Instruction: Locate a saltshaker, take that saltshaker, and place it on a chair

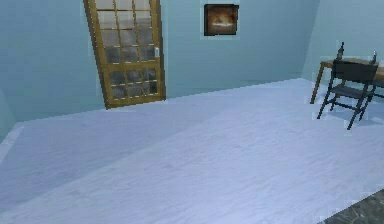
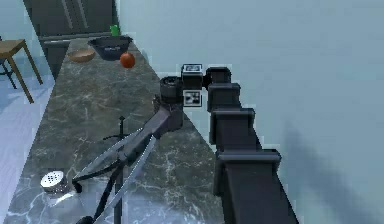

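Dark marble bench [image 2: 80, 105] in a blue-walled room.
Hand [image 2: 86, 197] pointed to seven o'clock, near a metal-capped saltshaker [image 2: 52, 181]; whether it held anything was unclear.

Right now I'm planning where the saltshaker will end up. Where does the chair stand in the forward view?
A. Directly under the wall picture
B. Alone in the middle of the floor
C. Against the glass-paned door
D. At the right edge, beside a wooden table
D: the dark chair stands at the forward view's right edge, next to the wooden table, well away from the door and the wall picture.
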Controlling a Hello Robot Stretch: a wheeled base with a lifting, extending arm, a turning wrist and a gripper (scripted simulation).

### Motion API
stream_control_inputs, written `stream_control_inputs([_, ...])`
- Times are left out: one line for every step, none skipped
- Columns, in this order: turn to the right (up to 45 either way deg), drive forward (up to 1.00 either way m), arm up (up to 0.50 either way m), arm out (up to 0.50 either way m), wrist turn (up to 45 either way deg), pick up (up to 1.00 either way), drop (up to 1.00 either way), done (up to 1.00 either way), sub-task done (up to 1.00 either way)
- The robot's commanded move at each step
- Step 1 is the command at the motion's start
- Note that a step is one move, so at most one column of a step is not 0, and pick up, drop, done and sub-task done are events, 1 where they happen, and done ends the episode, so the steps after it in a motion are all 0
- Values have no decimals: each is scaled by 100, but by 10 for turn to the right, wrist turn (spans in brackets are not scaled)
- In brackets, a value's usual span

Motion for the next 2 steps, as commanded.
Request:
stream_control_inputs([0,0,0,-22,0,0,0,0,0])
stream_control_inputs([-450,0,0,0,0,0,0,0,0])
